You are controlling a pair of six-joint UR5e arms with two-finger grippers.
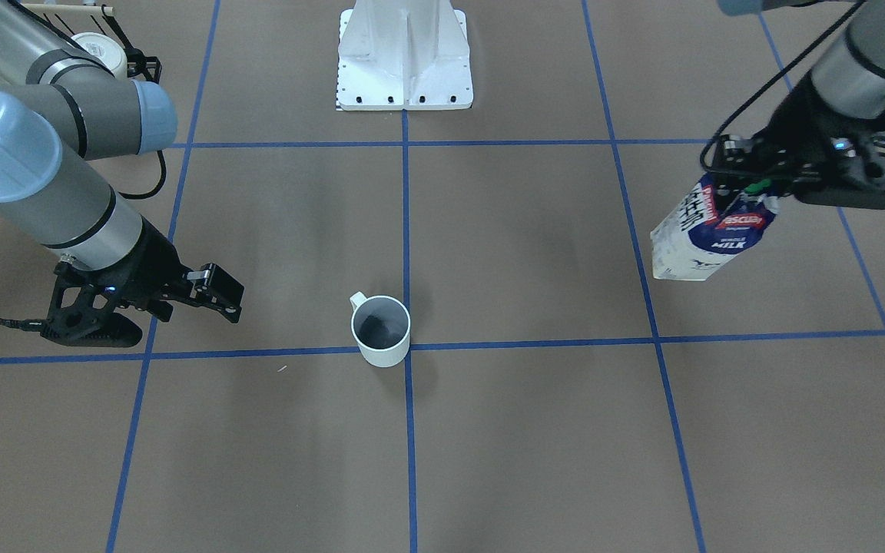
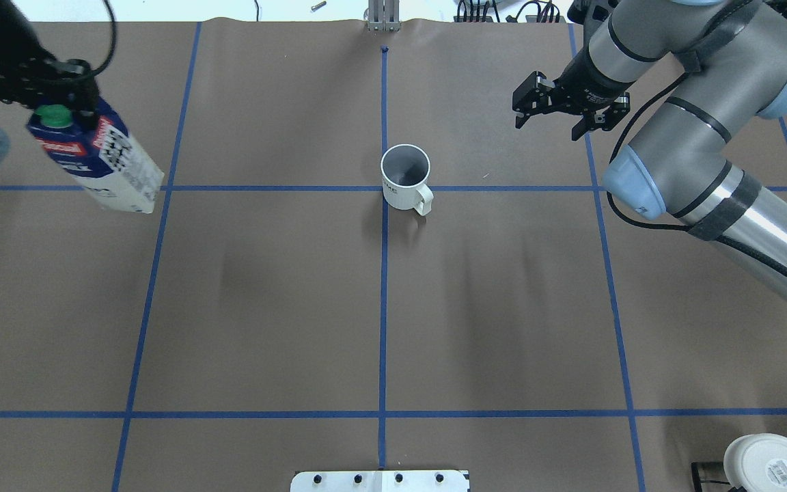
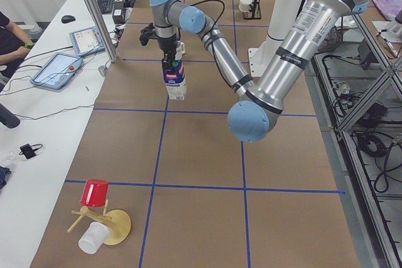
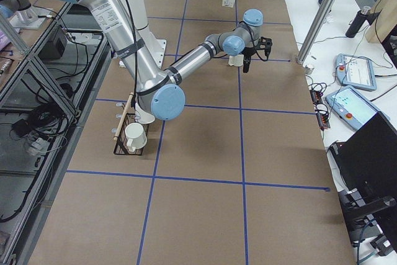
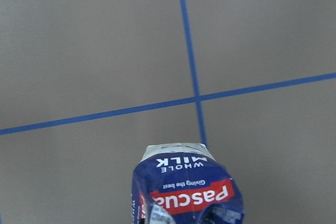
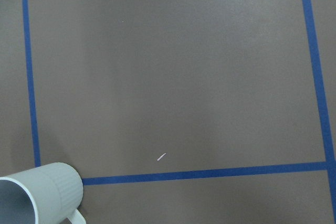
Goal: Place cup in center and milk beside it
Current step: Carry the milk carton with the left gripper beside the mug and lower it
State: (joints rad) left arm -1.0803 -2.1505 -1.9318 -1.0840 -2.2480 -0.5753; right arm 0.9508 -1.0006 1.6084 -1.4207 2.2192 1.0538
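Note:
The cup (image 1: pixel 380 329) is a small white mug with a dark grey inside. It stands upright on the crossing of two blue tape lines in the middle of the table, and also shows in the overhead view (image 2: pixel 405 176) and the right wrist view (image 6: pixel 39 192). My right gripper (image 2: pixel 549 127) is open and empty, apart from the cup on its left; it also shows in the front view (image 1: pixel 235 302). My left gripper (image 2: pixel 57 92) is shut on the top of the milk (image 2: pixel 100 162), a white and blue Pascual carton (image 1: pixel 711 230) with a green cap, at the table's far left.
The white robot base plate (image 1: pixel 404 69) is at the robot's edge. A rack with a wider white cup (image 2: pixel 769 465) is at the near right corner. A wooden stand with a red cup (image 3: pixel 95 192) is at the left end. Blue tape lines grid the brown table.

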